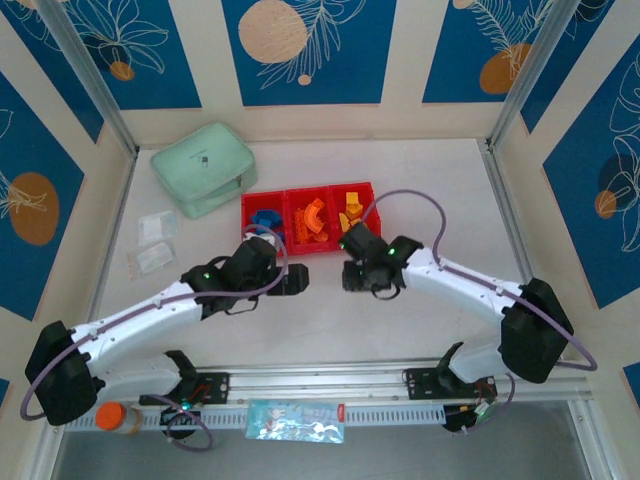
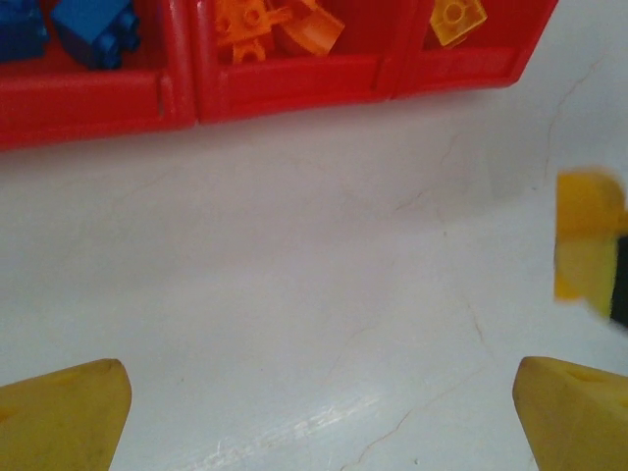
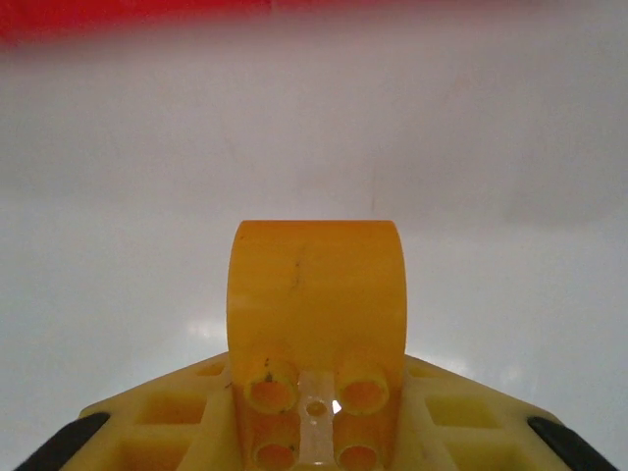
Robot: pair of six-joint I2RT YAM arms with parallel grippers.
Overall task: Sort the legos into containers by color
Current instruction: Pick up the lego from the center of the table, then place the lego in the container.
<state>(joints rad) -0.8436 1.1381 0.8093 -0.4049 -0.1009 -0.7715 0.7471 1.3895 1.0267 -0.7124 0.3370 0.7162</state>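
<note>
Over the tabletop [image 1: 320, 330] the right gripper [image 1: 353, 278] pinched a yellow-orange lego [image 3: 316, 294] meant for the tray [image 2: 285, 93], while the left gripper [image 2: 319, 412] hung open.

I count one three-part tray [image 1: 300, 190], one green case [image 1: 204, 168], two clear bags [image 1: 158, 226], one bottle [image 1: 118, 417] and one packet [image 1: 295, 421]. I hold one orange lego [image 3: 316, 304]; those heaped in the tray are beyond counting.
</note>
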